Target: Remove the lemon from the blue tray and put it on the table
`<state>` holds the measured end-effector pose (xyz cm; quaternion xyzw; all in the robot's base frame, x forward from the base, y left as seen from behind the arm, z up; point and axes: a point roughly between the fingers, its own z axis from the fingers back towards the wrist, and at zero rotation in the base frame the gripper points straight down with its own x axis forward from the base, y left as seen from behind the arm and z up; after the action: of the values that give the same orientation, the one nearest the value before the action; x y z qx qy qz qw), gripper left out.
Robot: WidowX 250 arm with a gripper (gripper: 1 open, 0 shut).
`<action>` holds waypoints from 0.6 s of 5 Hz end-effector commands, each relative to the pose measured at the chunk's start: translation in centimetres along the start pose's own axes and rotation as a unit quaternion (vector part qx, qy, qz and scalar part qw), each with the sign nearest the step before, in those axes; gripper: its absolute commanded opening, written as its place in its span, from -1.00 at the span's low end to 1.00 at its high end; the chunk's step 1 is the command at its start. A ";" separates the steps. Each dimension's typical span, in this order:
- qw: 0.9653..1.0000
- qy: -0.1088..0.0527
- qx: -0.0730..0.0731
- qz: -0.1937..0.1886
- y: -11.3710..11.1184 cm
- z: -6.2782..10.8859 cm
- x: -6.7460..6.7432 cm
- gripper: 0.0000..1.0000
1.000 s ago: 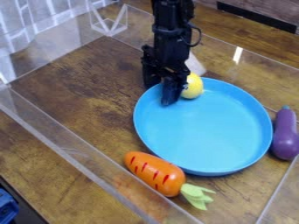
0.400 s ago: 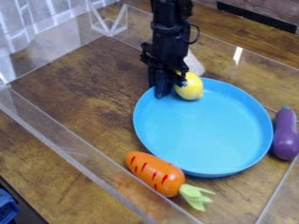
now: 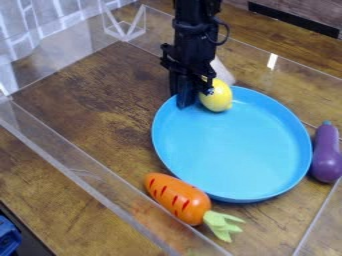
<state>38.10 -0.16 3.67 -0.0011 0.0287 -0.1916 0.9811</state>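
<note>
Gripper (image 3: 189, 99) pressed together beside the lemon (image 3: 214, 97) at the blue tray (image 3: 254, 150) rim.

I can read no text, label, brand, number or sign anywhere in this view from my station: the tray (image 3: 234, 160), the lemon (image 3: 215, 97), the carrot (image 3: 181, 198), the eggplant (image 3: 326, 152) and the table (image 3: 94, 110) all show surfaces without writing.
</note>
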 end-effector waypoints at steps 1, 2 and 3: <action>0.998 -0.057 0.032 -0.007 1.1 5.6 0.4 -1.00; 0.997 -0.063 0.047 0.010 3.4 7.3 0.0 -1.00; 0.996 -0.066 0.057 0.019 5.2 8.5 -1.0 -1.00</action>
<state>38.82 4.00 7.51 0.0233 0.0148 -0.1800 0.9833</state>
